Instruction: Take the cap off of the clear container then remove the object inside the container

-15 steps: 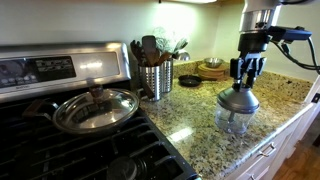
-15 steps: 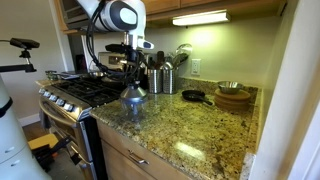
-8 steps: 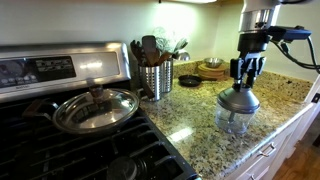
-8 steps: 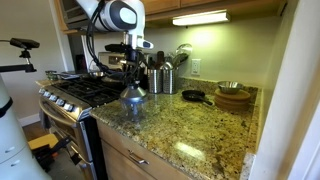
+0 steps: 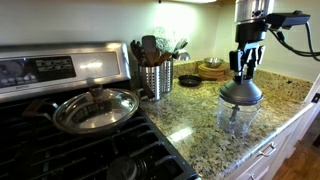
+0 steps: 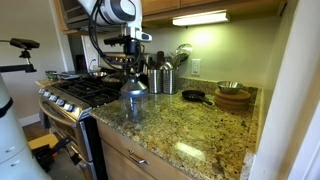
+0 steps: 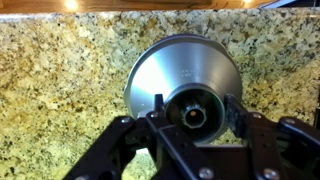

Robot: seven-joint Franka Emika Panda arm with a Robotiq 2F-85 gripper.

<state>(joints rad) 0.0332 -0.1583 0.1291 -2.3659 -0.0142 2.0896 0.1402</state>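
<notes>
My gripper (image 5: 245, 72) is shut on the knob of the grey metallic dome cap (image 5: 240, 93) and holds it just above the clear container (image 5: 237, 120), which stands on the granite counter near its front edge. Both also show in an exterior view: the cap (image 6: 133, 84) over the container (image 6: 133, 104). In the wrist view the cap (image 7: 170, 72) fills the middle, with the fingers (image 7: 196, 112) closed on either side of its knob, and it hides the container. A thin dark object (image 5: 237, 116) shows faintly inside the container.
A steel utensil canister (image 5: 155, 78) stands beside the stove. A pan with a domed lid (image 5: 95, 108) sits on the burners. A small black frying pan and stacked round wooden boards with a metal bowl on top are at the back. The counter's front edge (image 5: 270, 140) is close by.
The gripper has risen with the cap, which now sits a little above the container's rim. The container has stayed in place.
</notes>
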